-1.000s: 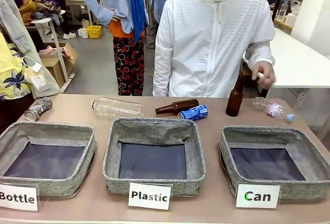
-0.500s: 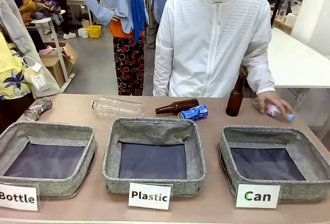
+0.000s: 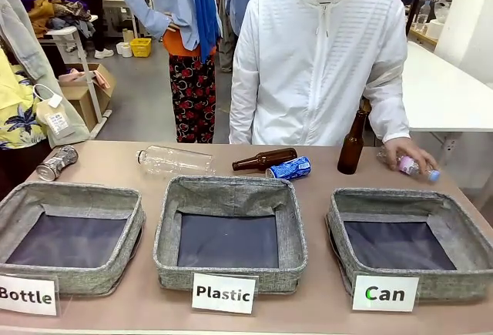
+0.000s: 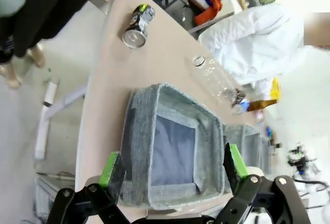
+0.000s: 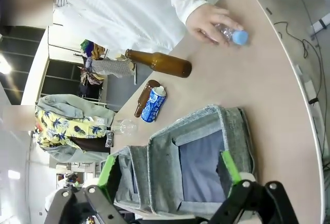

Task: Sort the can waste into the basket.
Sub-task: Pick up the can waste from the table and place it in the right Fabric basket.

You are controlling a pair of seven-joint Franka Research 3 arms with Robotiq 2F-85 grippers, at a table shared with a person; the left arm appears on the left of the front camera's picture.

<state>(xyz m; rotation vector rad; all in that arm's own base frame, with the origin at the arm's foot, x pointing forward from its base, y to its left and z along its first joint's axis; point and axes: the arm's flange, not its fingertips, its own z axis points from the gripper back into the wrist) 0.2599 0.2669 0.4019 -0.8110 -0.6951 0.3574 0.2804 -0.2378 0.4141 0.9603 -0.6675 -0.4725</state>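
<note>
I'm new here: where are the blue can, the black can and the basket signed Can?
blue can [image 3: 289, 169], front view, on the middle of its printed side.
black can [image 3: 57, 162], front view, on the middle of its side.
basket signed Can [image 3: 451, 283], front view, on its near grey wall, right of the sign.

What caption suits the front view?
Blue can and black can lie on the table, outside the Can basket; person's hand on plastic bottle.

Small plastic bottle [image 3: 420, 169] half under hand [image 3: 399, 149]

"bottle" sign [image 3: 28, 295], "plastic" sign [image 3: 223, 293], "can" sign [image 3: 385, 293] fronting the right-hand basket [image 3: 393, 196], white cards
</note>
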